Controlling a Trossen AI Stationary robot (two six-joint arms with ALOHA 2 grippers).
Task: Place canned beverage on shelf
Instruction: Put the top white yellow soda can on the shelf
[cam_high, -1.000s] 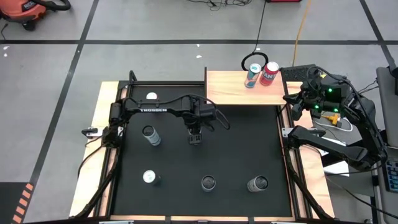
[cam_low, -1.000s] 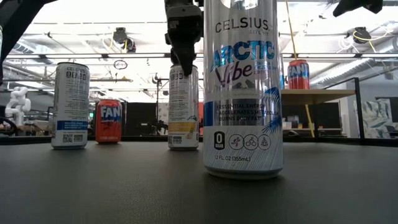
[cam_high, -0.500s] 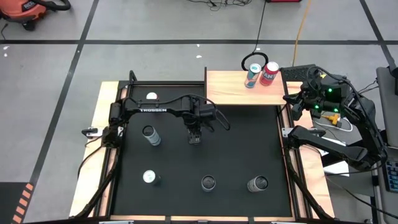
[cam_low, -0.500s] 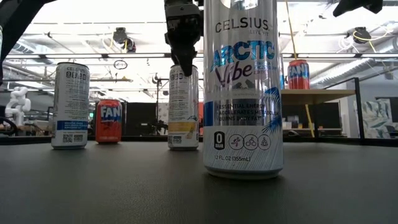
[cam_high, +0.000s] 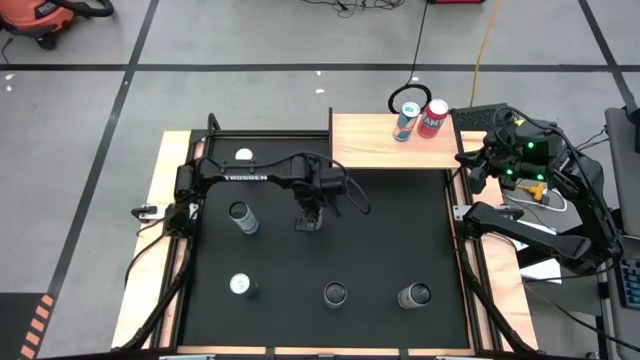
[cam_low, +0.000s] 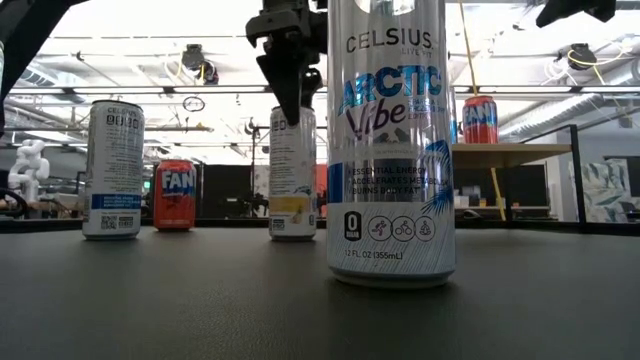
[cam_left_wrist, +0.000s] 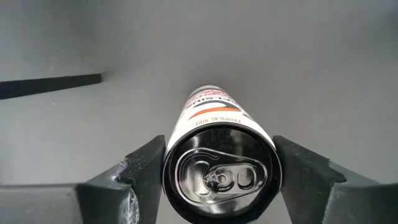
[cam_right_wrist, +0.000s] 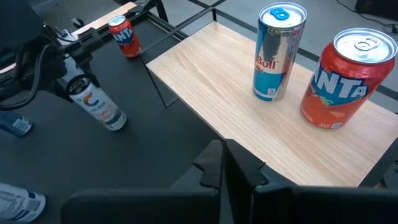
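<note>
A slim white can (cam_left_wrist: 214, 112) with an orange-striped label stands in the middle of the black mat (cam_high: 390, 240). My left gripper (cam_high: 309, 220) points straight down over it and is shut on it. In the low view, the gripper (cam_low: 290, 95) covers the can's top. The light wooden shelf (cam_high: 370, 150) sits at the mat's far right corner. A Red Bull can (cam_high: 405, 122) and a red Fanta can (cam_high: 433, 118) stand on it. My right gripper (cam_right_wrist: 224, 162) waits shut, above the shelf's right end. My left gripper pinches the can's side wall just below the top rim (cam_left_wrist: 173, 167) between its two fingers (cam_left_wrist: 143, 171), one on each side. The fingers come from above, pointing down. The can stands upright beneath them. Its base is still on the mat.
Several other cans stand on the mat: a small Fanta (cam_high: 243, 155) at the far left, one (cam_high: 240, 216) left of my left gripper, and three along the near edge (cam_high: 240, 285), (cam_high: 336, 294), (cam_high: 415, 295). Bare shelf top lies left of the Red Bull.
My left gripper has turned about its own downward axis while staying over the can.
</note>
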